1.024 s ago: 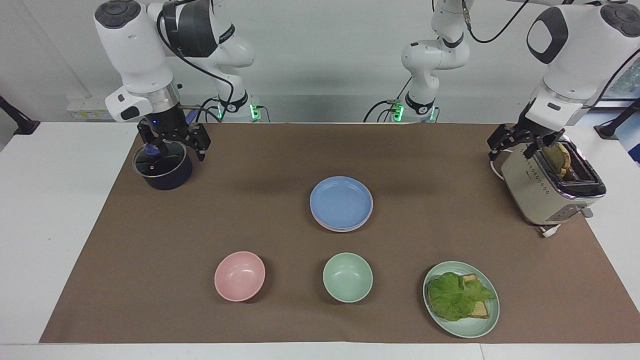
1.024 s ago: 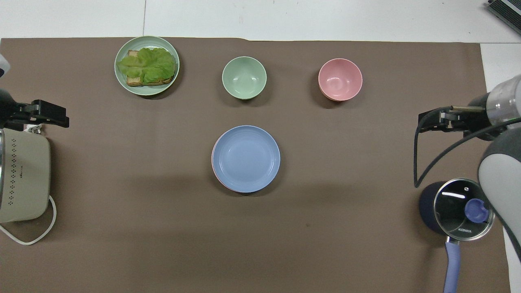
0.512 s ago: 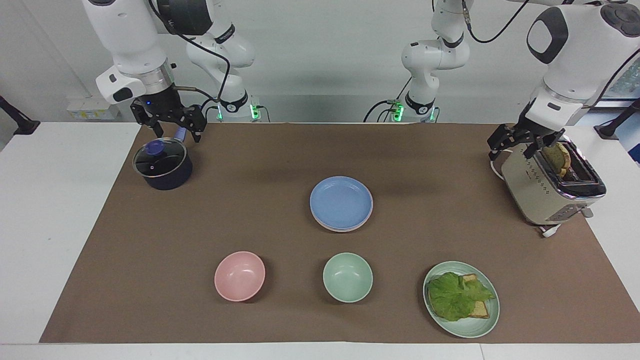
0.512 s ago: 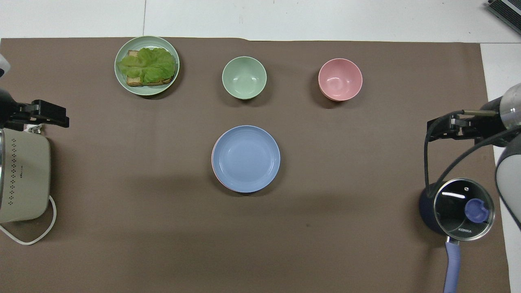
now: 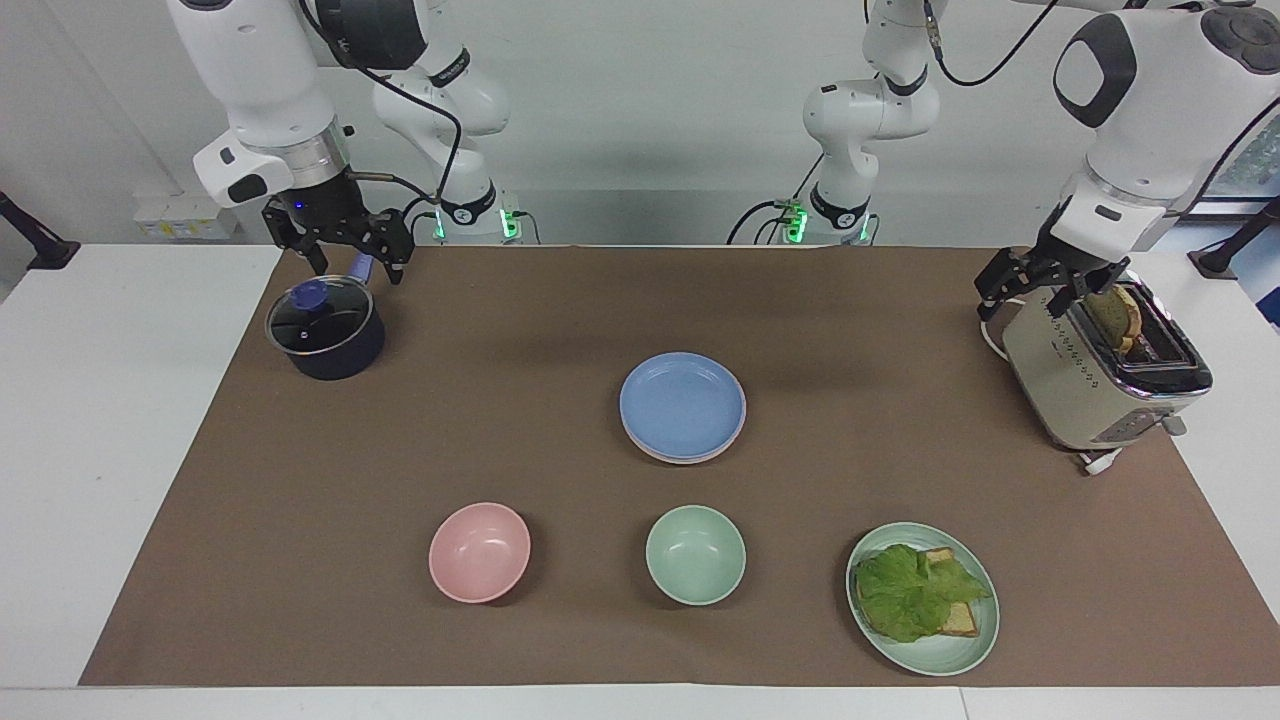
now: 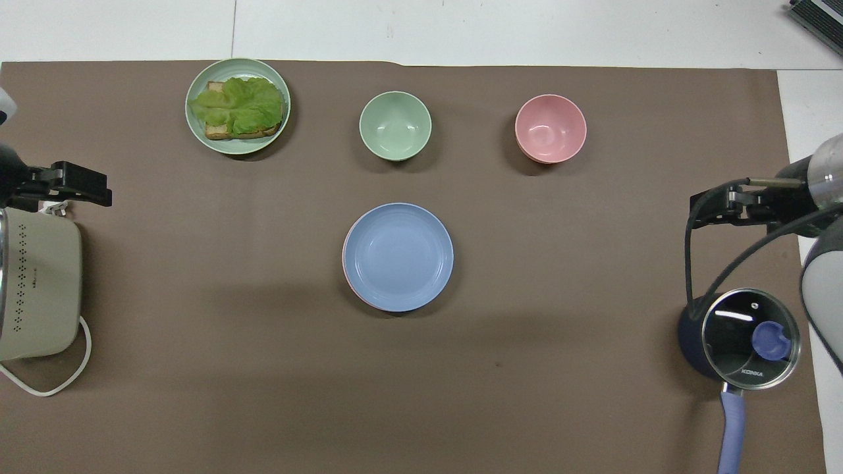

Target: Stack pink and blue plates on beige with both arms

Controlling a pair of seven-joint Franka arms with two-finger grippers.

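Observation:
The blue plate (image 5: 682,403) (image 6: 398,255) lies at the middle of the brown mat, on top of the pink plate, of which only a thin rim (image 5: 686,459) (image 6: 344,258) shows. The beige plate is hidden; I cannot tell whether it lies under the two. My right gripper (image 5: 352,266) (image 6: 718,205) hangs open and empty above the dark pot at the right arm's end. At the left arm's end my left gripper (image 5: 1030,292) (image 6: 76,184) is open and empty over the toaster's edge. Neither touches a plate.
A dark lidded pot (image 5: 325,331) with a blue handle, a cream toaster (image 5: 1100,375) holding bread, and its cord. Farther from the robots stand a pink bowl (image 5: 480,552), a green bowl (image 5: 695,554) and a green plate (image 5: 940,655) with a lettuce sandwich.
My right gripper has risen from well above the pot's lid and drawn back toward its base, then held still. The left arm and the plates have not moved.

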